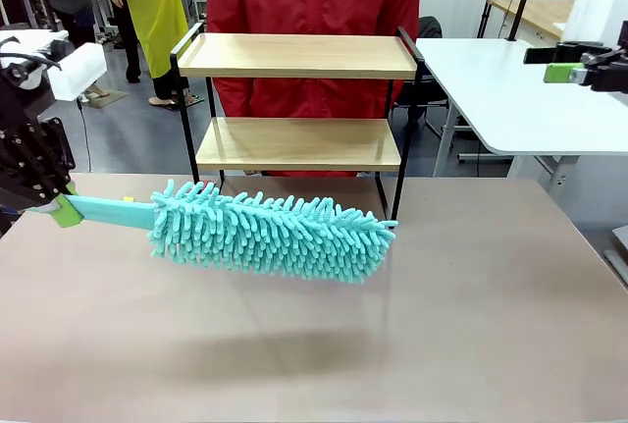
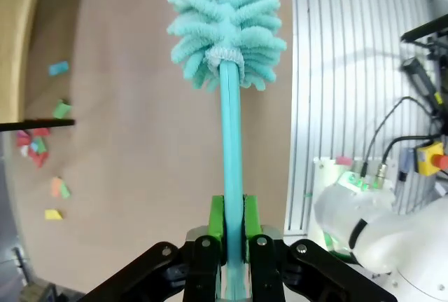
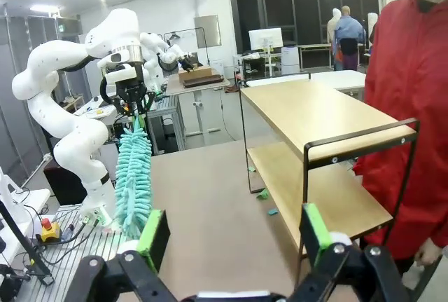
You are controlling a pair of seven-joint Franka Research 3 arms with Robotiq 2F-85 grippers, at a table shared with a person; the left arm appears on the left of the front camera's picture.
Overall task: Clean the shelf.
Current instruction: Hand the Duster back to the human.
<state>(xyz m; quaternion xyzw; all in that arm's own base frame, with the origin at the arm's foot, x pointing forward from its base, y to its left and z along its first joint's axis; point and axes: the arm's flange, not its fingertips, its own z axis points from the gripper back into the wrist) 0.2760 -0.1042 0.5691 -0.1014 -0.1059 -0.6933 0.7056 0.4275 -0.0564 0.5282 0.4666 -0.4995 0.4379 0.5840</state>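
Your left gripper [image 2: 233, 228] is clamped on the duster [image 1: 265, 232], with both green pads [image 2: 217, 218] pressed on the flat teal handle near its end. I think this far grip gives you the longest reach, so the fluffy head can go deep along a board while the arm stays outside the frame. The duster is held about level above the table [image 1: 471, 344] and does not touch it; its shadow lies on the surface below. The head points toward the middle, well out from the shelf [image 1: 299, 99] and about at the height of the lower board's edge. The shelf stands at the far edge of the table, two wooden boards in a black frame, and a person [image 1: 314, 11] in a red coat stands right behind it.

In the left wrist view you see small coloured scraps [image 2: 42, 144] on the table near the shelf foot. I cannot tell if any scraps lie on the boards.

Your right gripper [image 3: 234, 235] is wide open and holds nothing. It is high at the right side, well apart from the shelf, and looks across at it. I judge it is moving in toward the shelf's right side.

The wiping seems not yet begun; the head must next rise to a board.
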